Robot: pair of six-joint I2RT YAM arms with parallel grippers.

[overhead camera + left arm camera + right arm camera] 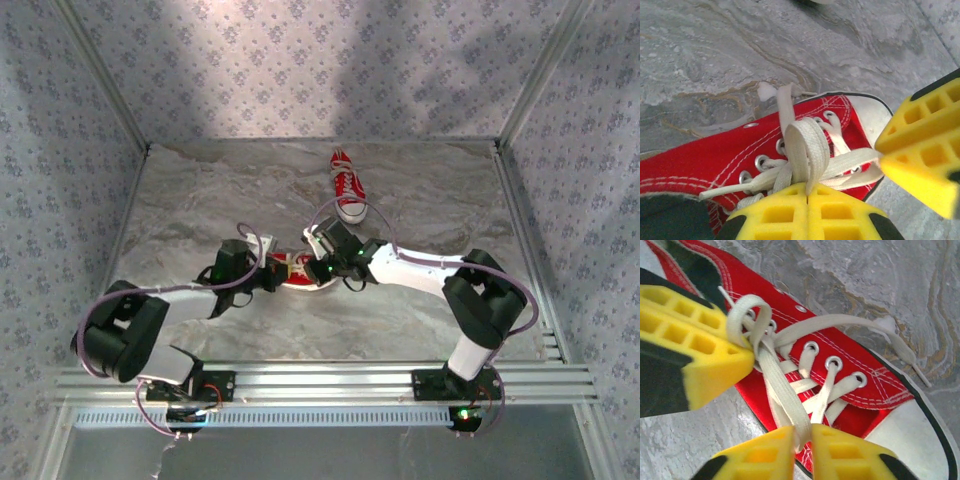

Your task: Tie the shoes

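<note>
Although two shoes lay on the grey marbled desk (200, 200), only the near shoe (298, 278) sat between the arms, so each place below is given from it. The left arm (130, 325) bent in toward the near shoe from its left. The right arm (480, 300) bent in from its right, so the two wrists almost met above it.

The second shoe (348, 185) stood well behind the near shoe and slightly to the right, apart from both arms. Its white toe pointed back toward the near shoe. The near shoe itself was red canvas with a white sole, and it lay crosswise with its toe cap (910, 435) at the right arm's end.

Above the near shoe's lacing, the left hand (807, 197) had its yellow pads pressed together on a lace loop (805, 145) that rose from the upper eyelets. Over the toe half of the near shoe, the right hand (796, 432) had its pads slightly apart around a flat lace band (782, 395). This band stretched back to the crossing beside the loop.

A loose lace end (890, 327) trailed over one side of the near shoe, and its tip rested on the desk just beside the sole. Small metal eyelets (833, 362) lined the near shoe's opening, with white lace crossing between them.
</note>
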